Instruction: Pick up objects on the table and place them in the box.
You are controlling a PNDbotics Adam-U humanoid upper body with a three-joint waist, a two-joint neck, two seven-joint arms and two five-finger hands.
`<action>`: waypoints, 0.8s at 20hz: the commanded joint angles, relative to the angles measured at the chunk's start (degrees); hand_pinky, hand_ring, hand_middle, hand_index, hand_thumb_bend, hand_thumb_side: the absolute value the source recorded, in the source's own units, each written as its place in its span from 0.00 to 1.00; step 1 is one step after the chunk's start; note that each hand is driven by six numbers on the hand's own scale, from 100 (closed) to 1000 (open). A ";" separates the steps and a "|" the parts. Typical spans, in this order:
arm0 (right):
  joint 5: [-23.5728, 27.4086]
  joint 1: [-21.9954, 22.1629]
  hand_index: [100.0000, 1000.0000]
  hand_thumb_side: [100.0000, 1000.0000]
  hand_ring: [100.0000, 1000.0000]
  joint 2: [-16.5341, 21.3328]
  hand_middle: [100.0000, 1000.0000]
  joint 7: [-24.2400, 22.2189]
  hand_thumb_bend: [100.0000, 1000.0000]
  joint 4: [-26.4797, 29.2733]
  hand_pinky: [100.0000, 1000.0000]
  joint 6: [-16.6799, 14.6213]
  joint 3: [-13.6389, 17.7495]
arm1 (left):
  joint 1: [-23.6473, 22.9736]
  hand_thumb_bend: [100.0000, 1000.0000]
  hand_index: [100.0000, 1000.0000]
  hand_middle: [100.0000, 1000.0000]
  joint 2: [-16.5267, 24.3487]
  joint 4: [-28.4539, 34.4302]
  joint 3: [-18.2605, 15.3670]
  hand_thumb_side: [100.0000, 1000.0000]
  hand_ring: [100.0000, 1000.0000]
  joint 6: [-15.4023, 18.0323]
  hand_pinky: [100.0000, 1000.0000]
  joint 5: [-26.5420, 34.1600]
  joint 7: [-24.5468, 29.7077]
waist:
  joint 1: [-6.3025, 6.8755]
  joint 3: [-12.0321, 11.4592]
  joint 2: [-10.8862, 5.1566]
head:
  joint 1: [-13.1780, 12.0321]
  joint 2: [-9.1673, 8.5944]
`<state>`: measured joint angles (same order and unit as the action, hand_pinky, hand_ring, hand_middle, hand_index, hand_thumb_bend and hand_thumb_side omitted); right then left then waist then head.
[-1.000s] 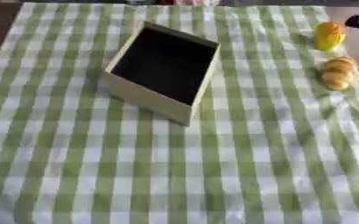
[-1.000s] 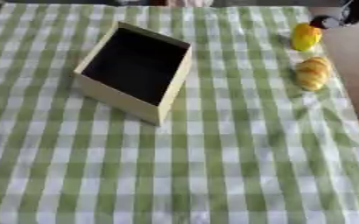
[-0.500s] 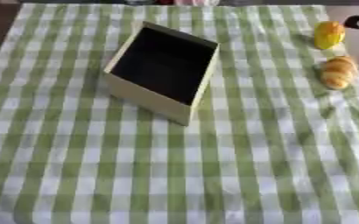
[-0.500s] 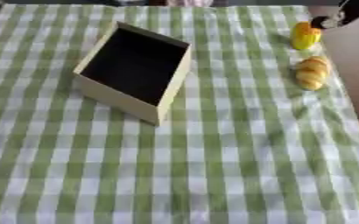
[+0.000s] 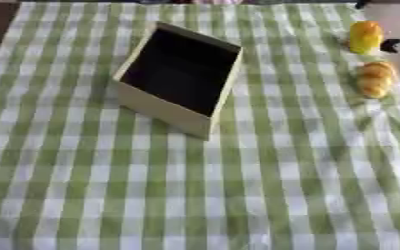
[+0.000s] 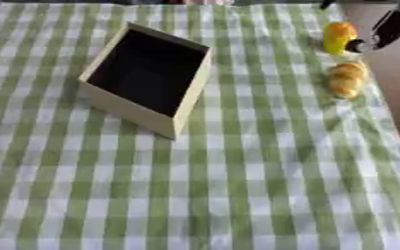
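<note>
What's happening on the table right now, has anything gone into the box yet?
Nothing yet. The cream box sits open on the green checked cloth, and its dark inside looks empty. Two objects wait near the cloth's far right edge: a yellow and orange object and, just nearer the robot, a golden bread-like piece. The robot's right hand comes in from the upper right corner, its tip right beside the yellow object, but I cannot tell whether it has a hold. The left hand is out of view.
</note>
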<state>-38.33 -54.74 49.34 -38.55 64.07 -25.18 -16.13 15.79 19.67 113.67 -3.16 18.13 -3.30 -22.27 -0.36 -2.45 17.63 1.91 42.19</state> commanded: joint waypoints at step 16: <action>-0.10 2.21 0.90 0.00 0.92 4.42 0.92 -2.21 0.27 0.20 0.87 0.04 1.59 | 0.40 0.10 0.83 0.81 0.71 0.92 -0.01 0.63 0.71 -0.76 0.64 0.22 0.93 | -0.12 0.29 -0.63 | -0.35 -0.27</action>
<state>-38.24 -51.80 50.93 -40.11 63.56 -24.89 -15.53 15.77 19.62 113.67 -3.05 17.43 -3.21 -21.56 -0.44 -2.21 17.95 1.63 42.19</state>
